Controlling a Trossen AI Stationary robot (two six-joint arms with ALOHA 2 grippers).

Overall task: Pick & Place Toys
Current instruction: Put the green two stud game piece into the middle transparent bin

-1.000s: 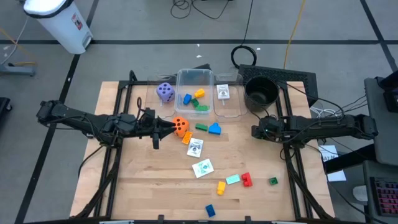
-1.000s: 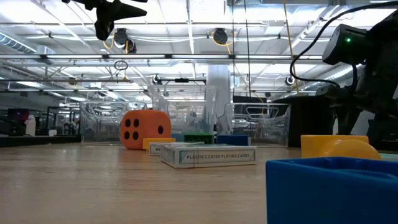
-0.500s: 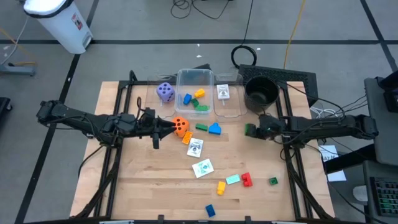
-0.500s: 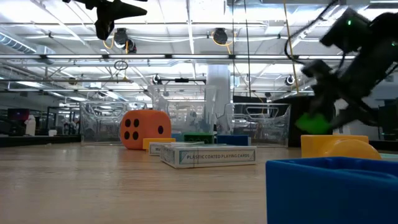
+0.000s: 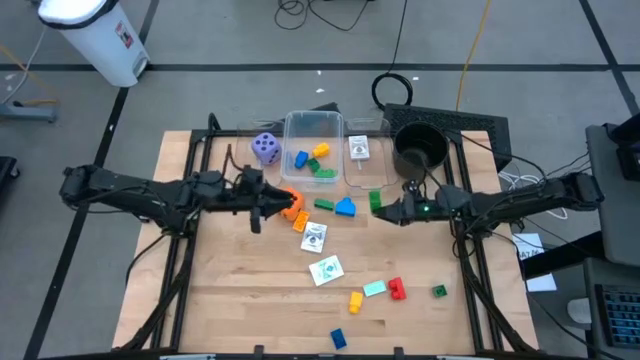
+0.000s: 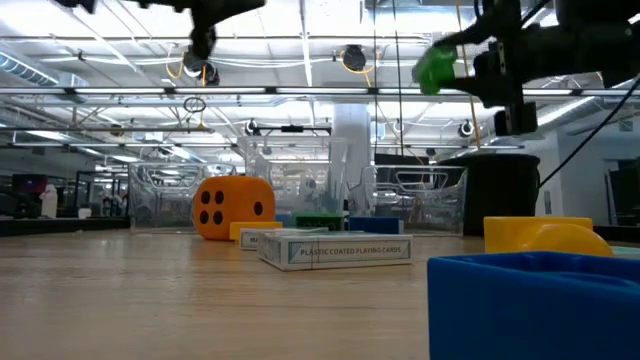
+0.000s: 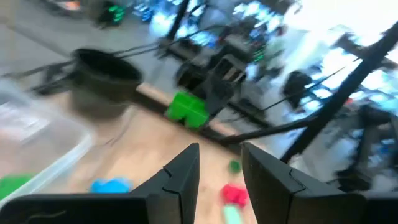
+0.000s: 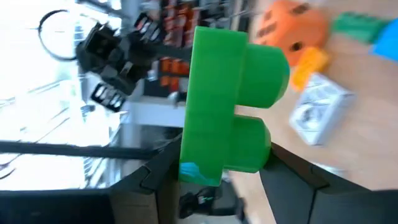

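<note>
High view showed the right gripper (image 5: 377,205) pinching a green block (image 5: 375,200) above the table (image 5: 230,300), just beside the clear tub (image 5: 313,140) side of the black round pot (image 5: 420,148). The left gripper (image 5: 292,203) sat over the orange die (image 5: 291,207), fingers narrowly apart with nothing visibly held. The purple die (image 5: 265,148) was beside the tub, which held blue, yellow and green blocks. A card box (image 5: 358,148) lay in a second clear tray (image 5: 368,180). A green brick (image 5: 324,204) and blue block (image 5: 345,208) lay mid-table, white cards (image 5: 314,237) and another card (image 5: 326,270) below them, then a yellow block (image 5: 355,300), teal block (image 5: 374,288), red block (image 5: 397,289), small green block (image 5: 439,291) and blue block (image 5: 338,339) near the front edge. Low view had the green block (image 6: 435,68) lifted high in the right gripper (image 6: 450,66), well clear of the table; the orange die (image 6: 232,208) and a playing card box (image 6: 335,248) rested on the wood, with a yellow block (image 6: 540,235) and blue block (image 6: 535,305) close to the lens. Left wrist view showed the left fingers (image 7: 183,177) slightly apart and empty, the other arm carrying the green block (image 7: 188,109) near the black pot (image 7: 106,78). Right wrist view showed the green block (image 8: 230,106) clamped between the right fingers (image 8: 158,174), with the orange die (image 8: 292,28) and a card box (image 8: 317,115) beyond.
</note>
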